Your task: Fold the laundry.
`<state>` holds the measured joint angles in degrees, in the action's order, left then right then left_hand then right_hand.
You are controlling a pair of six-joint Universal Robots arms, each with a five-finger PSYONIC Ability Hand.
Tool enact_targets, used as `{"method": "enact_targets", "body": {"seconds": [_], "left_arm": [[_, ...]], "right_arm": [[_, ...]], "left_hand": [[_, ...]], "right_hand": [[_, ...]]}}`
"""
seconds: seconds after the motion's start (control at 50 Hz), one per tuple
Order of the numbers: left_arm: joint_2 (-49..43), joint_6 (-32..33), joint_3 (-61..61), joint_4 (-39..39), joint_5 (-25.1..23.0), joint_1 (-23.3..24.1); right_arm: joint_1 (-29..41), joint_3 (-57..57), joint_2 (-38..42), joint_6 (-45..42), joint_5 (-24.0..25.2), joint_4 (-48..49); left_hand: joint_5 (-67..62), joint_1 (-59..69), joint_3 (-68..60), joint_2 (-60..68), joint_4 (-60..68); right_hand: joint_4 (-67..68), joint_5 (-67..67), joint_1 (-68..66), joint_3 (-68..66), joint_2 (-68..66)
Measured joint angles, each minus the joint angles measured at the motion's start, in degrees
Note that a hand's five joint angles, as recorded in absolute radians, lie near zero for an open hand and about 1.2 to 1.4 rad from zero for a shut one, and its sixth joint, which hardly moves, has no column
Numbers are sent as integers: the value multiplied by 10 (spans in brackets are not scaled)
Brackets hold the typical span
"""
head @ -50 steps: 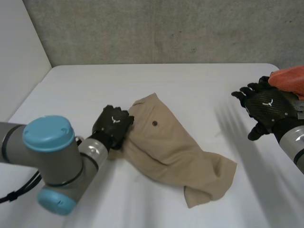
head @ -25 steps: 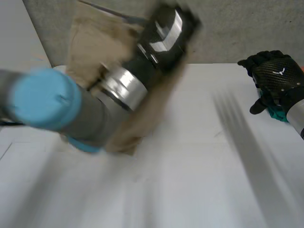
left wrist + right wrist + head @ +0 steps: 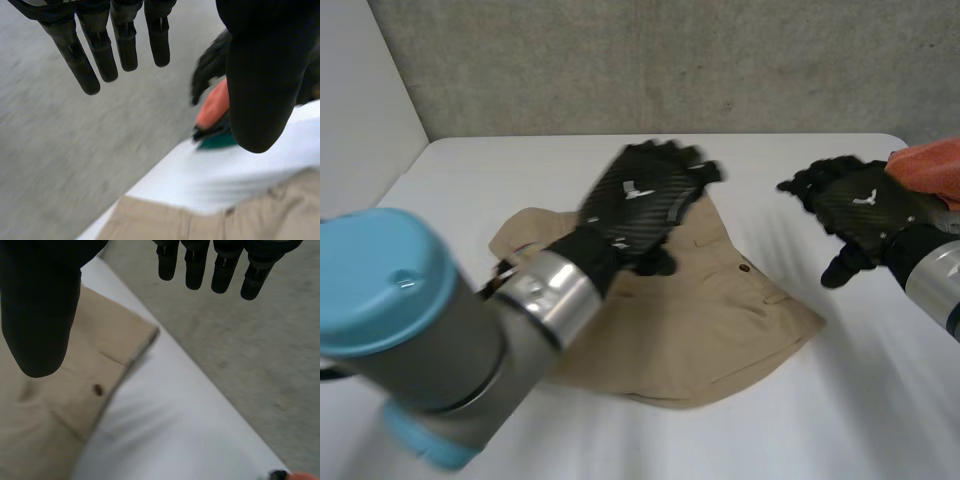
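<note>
Tan shorts (image 3: 710,320) lie spread out flat in the middle of the white table (image 3: 500,170), a dark button (image 3: 744,268) showing near their right side. My left hand (image 3: 640,200) hovers above the shorts' far edge, fingers straight and apart, holding nothing. In the left wrist view its fingers (image 3: 125,40) hang free, clear of the shorts (image 3: 225,220). My right hand (image 3: 865,210) is raised over the table to the right of the shorts, open and empty. Its own view shows its fingers (image 3: 192,265) spread above the shorts' waistband corner (image 3: 60,405).
An orange cloth (image 3: 930,165) lies at the table's right edge, behind my right hand. In the left wrist view it (image 3: 215,105) sits on a teal cloth (image 3: 215,140). A grey wall (image 3: 670,60) runs behind the table's far edge.
My left hand swung the shorts up off the table, then let them go and opened. The shorts now lie flatter and spread further left. My right hand shifted slightly left.
</note>
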<state>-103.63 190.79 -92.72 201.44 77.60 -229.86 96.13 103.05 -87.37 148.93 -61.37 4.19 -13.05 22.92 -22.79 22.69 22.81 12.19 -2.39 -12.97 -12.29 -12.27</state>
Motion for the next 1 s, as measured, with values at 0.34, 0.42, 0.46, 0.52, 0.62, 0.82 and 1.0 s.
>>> {"method": "enact_targets", "body": {"seconds": [0.34, 0.42, 0.46, 0.52, 0.62, 0.82, 1.0], "left_arm": [[53, 0, -210, -147, 95, -38], [21, 1, -212, -117, 94, -50], [10, 2, -210, -103, 94, -55], [-22, 4, -198, -61, 95, -67], [-66, 23, -178, -25, 97, -75], [-44, 82, -159, 2, 106, -74], [173, 45, -110, -24, 107, -69]], "right_arm": [[-3, 37, 115, -228, 53, -110], [-1, 39, 156, -239, 53, -72], [-1, 39, 166, -240, 52, -61], [1, 36, 197, -238, 51, -13], [2, 31, 221, -227, 49, 37], [2, 13, 227, -172, 31, 99], [2, -54, 29, -36, -1, 50]], "left_hand": [[-104, 110, -109, 111, 109], [-98, 107, -106, 107, 104], [-98, 107, -106, 107, 104], [-98, 107, -106, 106, 103], [-176, 189, -178, 189, 180], [-443, 418, -451, 457, 457], [-443, 418, -451, 457, 457]], "right_hand": [[52, -53, -40, -51, -51], [84, -86, -77, -82, -78], [95, -97, -87, -93, -87], [163, -162, -153, -162, -160], [286, -282, -246, -285, -286], [561, -553, -369, -554, -478], [562, -554, -369, -554, -478]]}}
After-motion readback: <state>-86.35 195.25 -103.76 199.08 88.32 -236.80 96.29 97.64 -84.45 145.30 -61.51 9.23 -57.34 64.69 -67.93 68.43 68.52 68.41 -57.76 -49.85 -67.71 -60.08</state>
